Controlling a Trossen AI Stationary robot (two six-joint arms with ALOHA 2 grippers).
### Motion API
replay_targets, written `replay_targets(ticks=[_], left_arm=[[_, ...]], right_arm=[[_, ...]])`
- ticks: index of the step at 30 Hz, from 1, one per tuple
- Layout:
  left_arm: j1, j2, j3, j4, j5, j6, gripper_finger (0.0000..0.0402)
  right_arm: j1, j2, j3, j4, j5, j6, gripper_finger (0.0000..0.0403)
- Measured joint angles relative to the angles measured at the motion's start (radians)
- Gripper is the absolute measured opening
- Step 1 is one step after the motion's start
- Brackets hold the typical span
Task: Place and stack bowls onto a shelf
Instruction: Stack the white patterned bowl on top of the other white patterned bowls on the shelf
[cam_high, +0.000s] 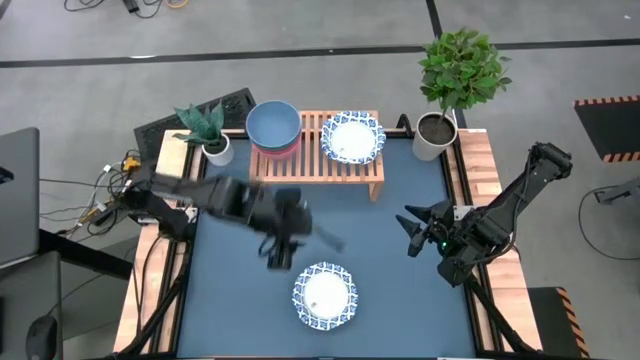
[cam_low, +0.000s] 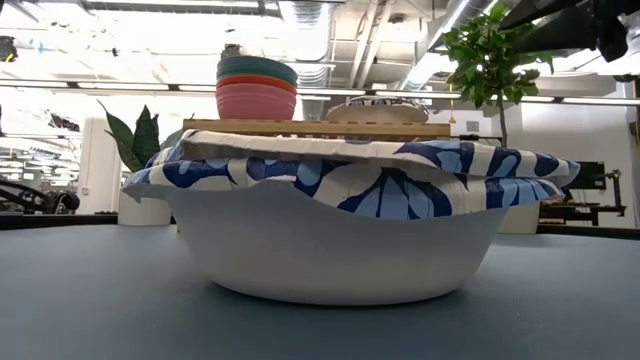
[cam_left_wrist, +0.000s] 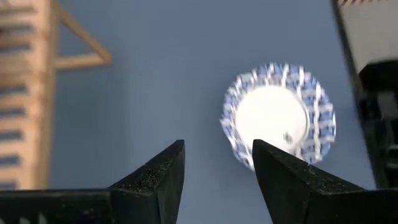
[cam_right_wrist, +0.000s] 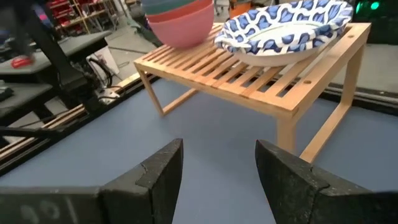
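- A white bowl (cam_high: 325, 296) with a blue patterned rim is seen at the near edge of the blue tabletop (cam_high: 400, 290); its wavy rim is shown closest in the low view.
- The left tool (cam_high: 283, 250) is held just behind it, jaws apart, empty.
- The right tool (cam_high: 412, 228), jaws wide apart, is kept at the right.
- Farthest, on the shelf (cam_high: 372, 167), the teal bowl (cam_high: 273, 122) is nested in the pink bowl (cam_right_wrist: 186, 28), beside a second patterned bowl (cam_high: 352, 138).
- No writing is readable.

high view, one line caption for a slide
Left end effector open above the patterned bowl; teal-on-pink stack on shelf.
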Motion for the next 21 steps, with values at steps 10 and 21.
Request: replay_targets(ticks=[10, 21], left_arm=[[-0.263, -0.012, -0.331, 0.135, -0.188, -0.445, 0.0174], [-0.258, -0.023, -0.391, 0.169, -0.085, -0.719, 0.0174]], right_arm=[[0.001, 0.024, 0.000, 0.020, -0.052, -0.003, 0.0226], [0.003, 0.027, 0.000, 0.034, -0.092, -0.003, 0.0226]])
